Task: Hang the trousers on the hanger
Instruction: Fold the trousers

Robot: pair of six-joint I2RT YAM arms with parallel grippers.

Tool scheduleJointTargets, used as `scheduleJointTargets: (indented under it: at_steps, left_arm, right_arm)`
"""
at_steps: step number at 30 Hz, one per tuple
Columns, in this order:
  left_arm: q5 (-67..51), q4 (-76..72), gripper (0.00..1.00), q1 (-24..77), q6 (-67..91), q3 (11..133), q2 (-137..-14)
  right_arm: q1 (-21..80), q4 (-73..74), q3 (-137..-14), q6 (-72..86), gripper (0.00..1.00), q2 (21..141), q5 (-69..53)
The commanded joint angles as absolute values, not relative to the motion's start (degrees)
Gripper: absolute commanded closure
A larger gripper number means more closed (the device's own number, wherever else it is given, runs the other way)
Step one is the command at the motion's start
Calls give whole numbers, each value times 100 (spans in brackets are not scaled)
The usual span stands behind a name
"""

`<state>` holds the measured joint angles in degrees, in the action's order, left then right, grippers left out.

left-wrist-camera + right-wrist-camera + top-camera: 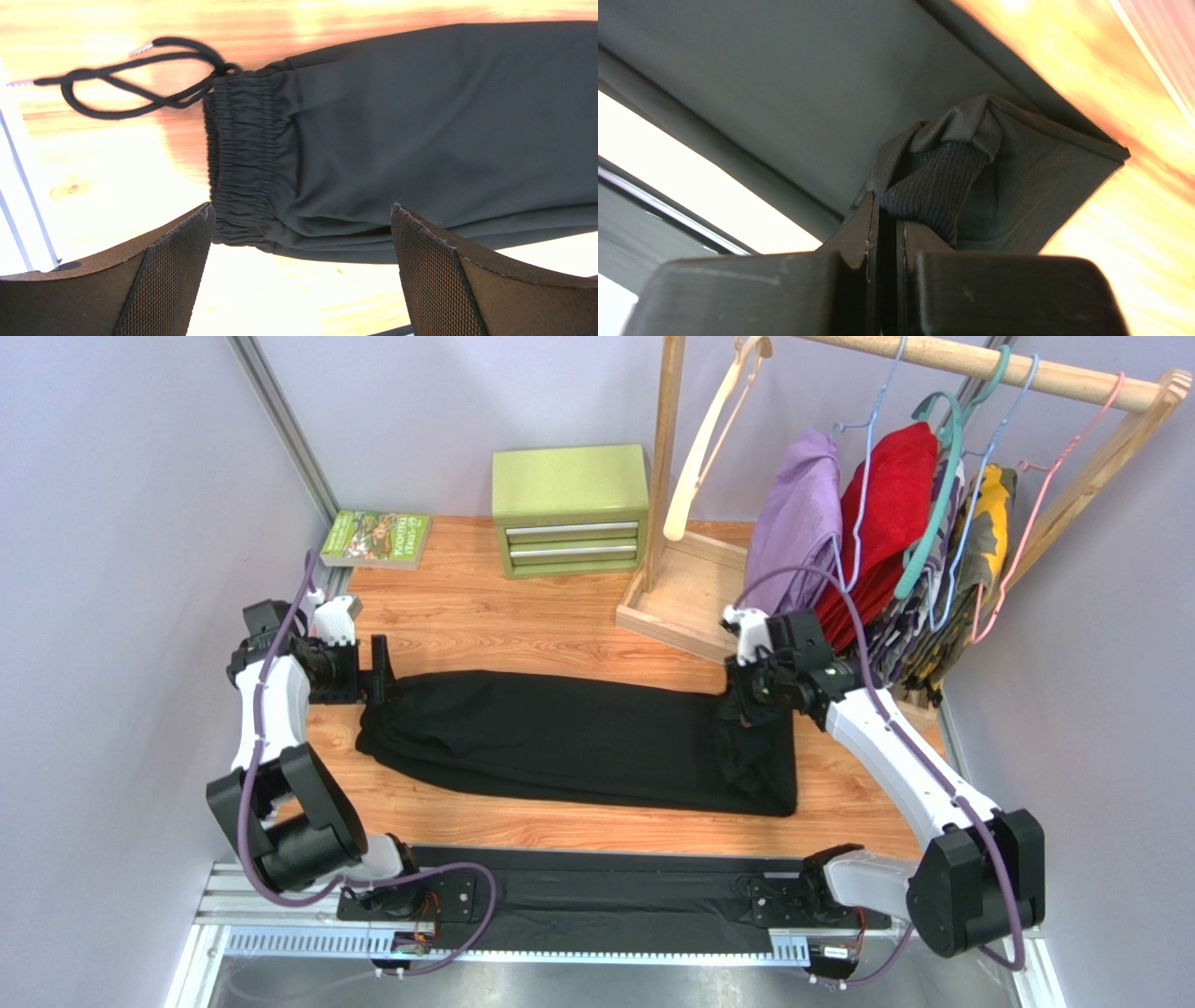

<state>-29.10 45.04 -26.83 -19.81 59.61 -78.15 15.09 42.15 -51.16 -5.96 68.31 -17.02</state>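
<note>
The right gripper (885,217) has its jaws pressed together on a bunch of cloth at the cuff end of the trousers (561,735), I think to keep a firm hold for lifting that end, while the left gripper (300,217) is spread wide over the elastic waistband (235,161) and holds nothing, probably lined up to take the other end. The trousers lie stretched flat on the table (561,609) between the two arms, so the limp cloth can rise evenly. The hanger (697,462) hangs on the wooden rack (982,364) at the far side, well apart from the trousers.
</note>
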Motion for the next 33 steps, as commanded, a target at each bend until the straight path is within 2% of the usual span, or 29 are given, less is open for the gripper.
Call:
scheduleJointTargets:
  at_steps: [1, 6, 13, 16, 19, 23, 33]
  left_arm:
    - [-2515, 4614, 0, -2716, -2092, 6144, -8330]
    - [-2276, 4369, 0, -2725, -2013, 6065, -8639]
    - [-2207, 4158, 4, -2716, -1837, 5915, -8990]
    - [-2162, 4113, 12, -2716, -1820, 5854, -9122]
    - [-2171, 4070, 26, -2716, -1846, 5801, -9245]
    - [-2206, 3973, 39, -2725, -1872, 5722, -9404]
    - [-2443, 4104, 44, -2725, -1951, 5731, -9563]
  right_arm:
    - [2354, 3280, -5974, 956, 100, 7188, -1293]
    - [3347, 3147, -6687, 1845, 100, 7926, -696]
    - [4113, 2962, -8119, 2504, 100, 9324, -800]
    - [4385, 2971, -8866, 2750, 100, 9930, -896]
    - [4614, 2997, -9587, 2987, 100, 10430, -984]
    - [4895, 3067, -10396, 3295, 100, 11020, -1099]
    - [5317, 3094, -12084, 3946, 100, 12409, -1336]
